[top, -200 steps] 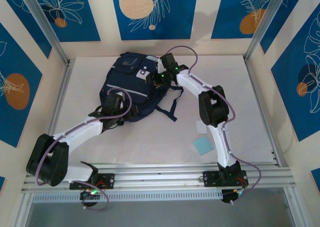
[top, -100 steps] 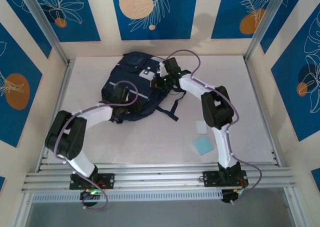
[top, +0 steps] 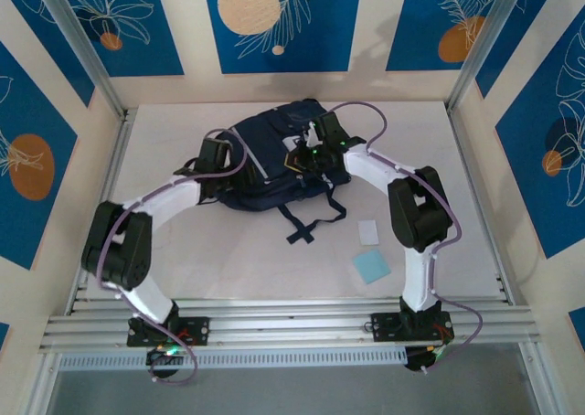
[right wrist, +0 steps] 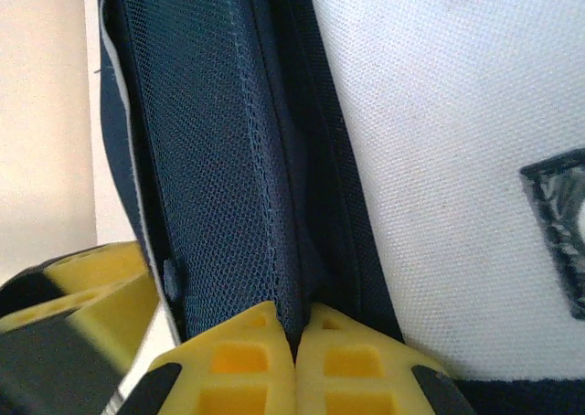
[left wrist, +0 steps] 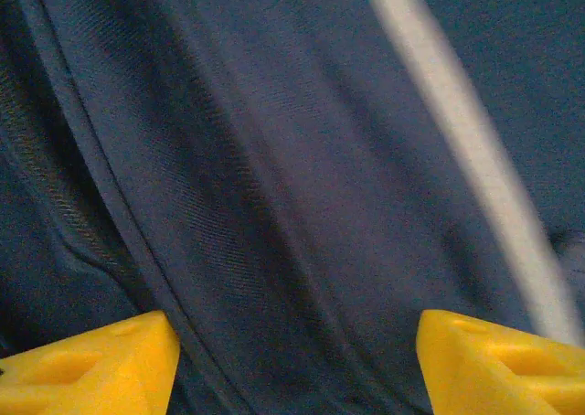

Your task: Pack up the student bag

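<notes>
**tomk:** So, what does the setup look like, going left to right?

**rigwatcher:** Pale table boxed in by cream walls with blue panels that have leaf drawings and orange circles on them. An aluminium rail runs along the near edge where both arms are bolted. The arm on the left bends up and over, and the left gripper sits on the left side of the student bag.

**tomk:** Is it grabbing anything?

**rigwatcher:** Doesn't look like it. On the left wrist camera its yellow fingertips sit far apart. There's navy fabric and a grey stripe right up close under them, but nothing's pinched.

**tomk:** And the bag itself?

**rigwatcher:** It's lying flat at the far middle of the table with a gripper on each side of it. Dark straps trail toward the near edge. The right gripper is on the bag's right-centre part. On the right wrist camera its fingers are squeezed together on a navy seam, with mesh on one side and a pale grey patch on the other, so it's got hold of the bag there.

**tomk:** Anything further right?

**rigwatcher:** Yeah, by the right arm there's a small white square. A light blue square lies just nearer the rail. Both are apart from the bag.
</notes>
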